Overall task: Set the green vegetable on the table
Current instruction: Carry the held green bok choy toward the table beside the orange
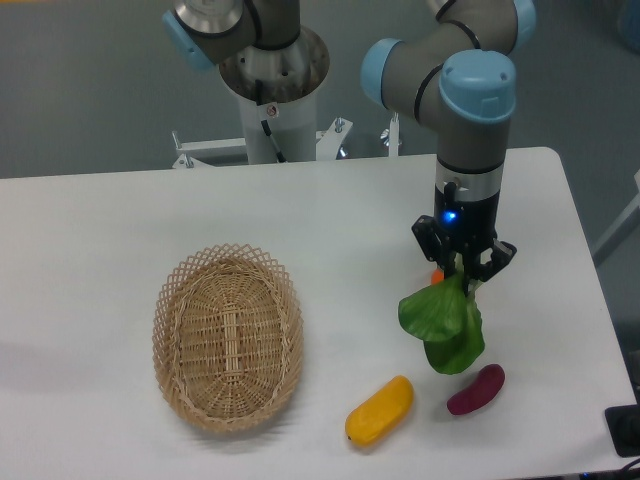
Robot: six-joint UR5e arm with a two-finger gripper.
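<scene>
The gripper [463, 268] is pointing down at a slight tilt over the right part of the table [100, 240], its two fingers closing on the upper end of the green vegetable [445, 322]. The pale stem end is sitting between the fingers and is mostly hidden by them; the broad dark-green leaves are hanging below, spreading down and slightly to the left. Whether the lowest leaf tip is touching the tabletop or hanging just above it cannot be told from this view. A small orange patch is showing just beside the left finger; what it belongs to cannot be told.

A blue light is glowing on the wrist section above the gripper, and the arm is rising from there to a grey elbow with blue caps.

The purple vegetable [476, 389] is lying on the table just beside the lower leaves, to their right. The yellow vegetable [379, 410] is lying near the front edge, to the lower left of the leaves and apart from them. The wicker basket [228, 337] is standing well apart to the left, with nothing visible inside.
</scene>
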